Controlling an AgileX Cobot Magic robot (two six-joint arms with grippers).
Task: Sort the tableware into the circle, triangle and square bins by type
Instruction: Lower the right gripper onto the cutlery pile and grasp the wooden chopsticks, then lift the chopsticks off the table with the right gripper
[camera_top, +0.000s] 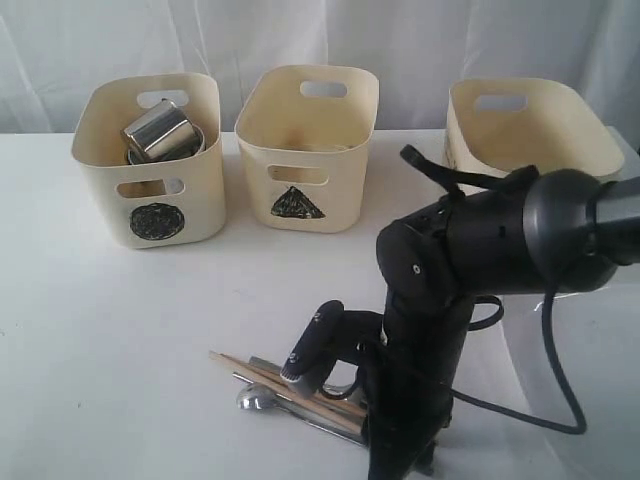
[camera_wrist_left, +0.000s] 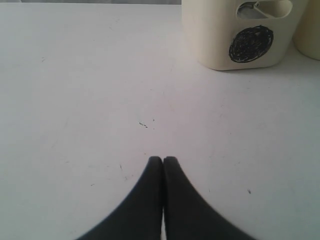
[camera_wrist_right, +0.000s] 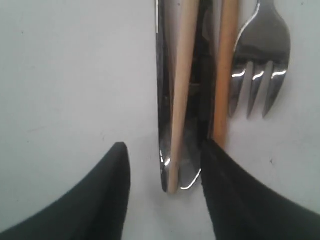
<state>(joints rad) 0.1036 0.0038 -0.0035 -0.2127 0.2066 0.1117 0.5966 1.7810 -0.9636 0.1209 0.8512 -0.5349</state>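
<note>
The circle bin (camera_top: 150, 160) (camera_wrist_left: 220, 35) stands back left with steel mugs (camera_top: 160, 130) inside. To its right are the triangle bin (camera_top: 305, 150) and a third bin (camera_top: 530, 125), whose front mark my right arm hides. Near the front edge lie chopsticks (camera_top: 280, 380) (camera_wrist_right: 181, 100), a knife (camera_wrist_right: 164, 90), a spoon (camera_top: 255, 400) and a fork (camera_wrist_right: 260, 55). My right gripper (camera_top: 320, 385) (camera_wrist_right: 163, 145) is open over this pile. The knife's end and one chopstick lie between its fingers, and one finger (camera_wrist_right: 220, 170) touches the second chopstick (camera_wrist_right: 223, 75). My left gripper (camera_wrist_left: 163, 159) is shut and empty above bare table. I see no bowl.
A large white plate (camera_top: 600, 360) lies at the right front, partly behind my right arm and its cable (camera_top: 550, 370). The white table (camera_top: 100, 330) runs back to a pale curtain behind the bins.
</note>
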